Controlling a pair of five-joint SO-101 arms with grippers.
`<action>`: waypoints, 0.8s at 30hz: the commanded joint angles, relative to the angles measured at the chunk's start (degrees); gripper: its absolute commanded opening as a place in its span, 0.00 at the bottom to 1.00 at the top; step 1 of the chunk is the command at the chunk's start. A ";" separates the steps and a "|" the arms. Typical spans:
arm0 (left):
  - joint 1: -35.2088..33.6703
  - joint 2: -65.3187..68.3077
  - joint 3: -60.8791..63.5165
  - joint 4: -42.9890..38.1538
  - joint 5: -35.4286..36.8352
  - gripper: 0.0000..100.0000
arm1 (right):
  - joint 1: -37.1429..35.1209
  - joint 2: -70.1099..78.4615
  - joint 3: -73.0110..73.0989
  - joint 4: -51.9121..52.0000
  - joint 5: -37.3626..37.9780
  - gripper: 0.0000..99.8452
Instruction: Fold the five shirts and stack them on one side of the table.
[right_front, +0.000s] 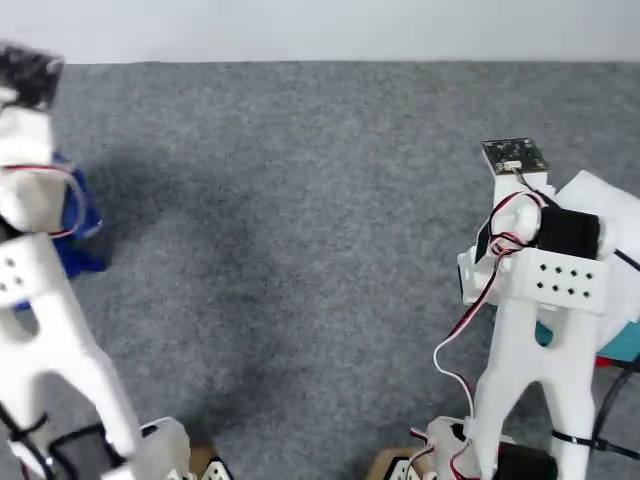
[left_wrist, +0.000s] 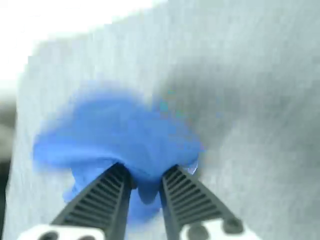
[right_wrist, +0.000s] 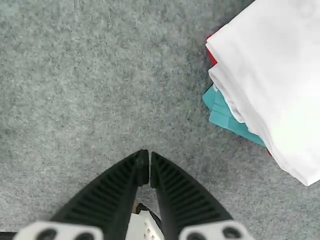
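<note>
Nearest the left wrist camera, the left end effector (left_wrist: 146, 172) has its two black ribbed fingers pinched onto a fold of the crumpled bright blue cloth shirt (left_wrist: 120, 130). The shirt bunches out beyond the fingertips in a loose, unfolded heap. In the high view this blue shirt (right_front: 80, 225) sits at the left edge of the grey felt-covered bench (right_front: 300, 250), partly under the white arm. Nearest the right wrist camera, the right end effector (right_wrist: 149, 155) has its fingers pressed together with nothing between them, poised above bare grey felt. Just beyond it, on the right side of the bench, lies a folded white cloth shirt (right_wrist: 270, 85). It sits on top of a folded teal shirt (right_wrist: 225, 117), with the edge of a red shirt (right_wrist: 212, 52) peeping out from underneath. The three lie stacked one on another. Farther off, the middle of the bench runs back to a plain pale wall (right_front: 320, 30). By my reading the task is more than half done: at least three shirts are folded and stacked on the right. The blue one is yet to be spread, folded and carried across. Whether the thick white layer hides a further shirt I cannot tell.
</note>
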 joint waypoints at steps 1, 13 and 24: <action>12.31 -5.54 -7.69 -0.09 1.93 0.01 | -0.31 -3.65 -0.09 2.42 -0.79 0.01; 29.01 -5.45 -17.10 -3.78 5.36 0.01 | -0.66 -9.36 8.18 2.33 -0.79 0.01; 13.98 -5.54 16.31 -8.00 5.27 0.01 | -1.10 -11.03 9.14 2.07 -0.79 0.01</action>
